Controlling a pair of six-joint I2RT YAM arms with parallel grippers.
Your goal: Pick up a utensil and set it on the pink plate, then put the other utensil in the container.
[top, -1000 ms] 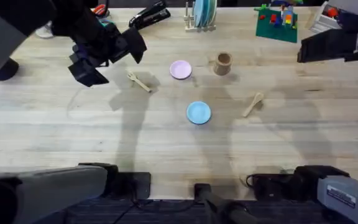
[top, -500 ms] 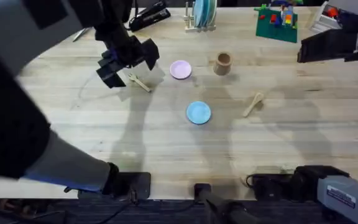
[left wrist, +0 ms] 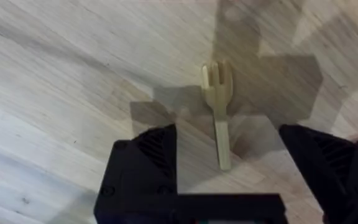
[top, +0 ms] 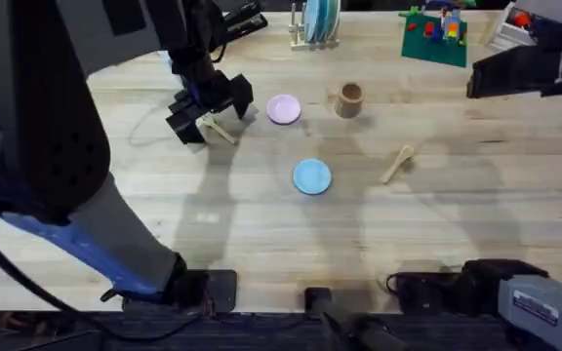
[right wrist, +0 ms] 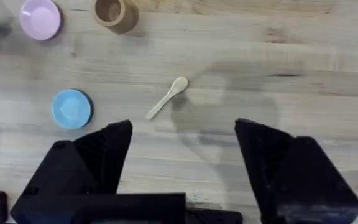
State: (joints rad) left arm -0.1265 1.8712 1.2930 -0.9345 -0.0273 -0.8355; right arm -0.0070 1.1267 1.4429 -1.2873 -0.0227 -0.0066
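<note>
The left gripper [left wrist: 227,158] is wide open and holds nothing. The fork [left wrist: 219,107] lies flat on the table [top: 261,234] between its fingers, not touching them. To grab it well, go straight down and pinch the thin handle. The right gripper [right wrist: 182,158] is open too, high above the table. The pink plate [top: 283,109] sits near the fork.

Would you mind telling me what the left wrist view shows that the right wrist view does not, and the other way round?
Left wrist view: the wooden fork lying flat on the table, its handle end between the left gripper's open fingers.

Right wrist view: the wooden spoon, the pink plate, the blue plate and the wooden cup, all beyond the open right gripper.

Both: the pale wooden table and the viewing arm's own black fingers.
</note>
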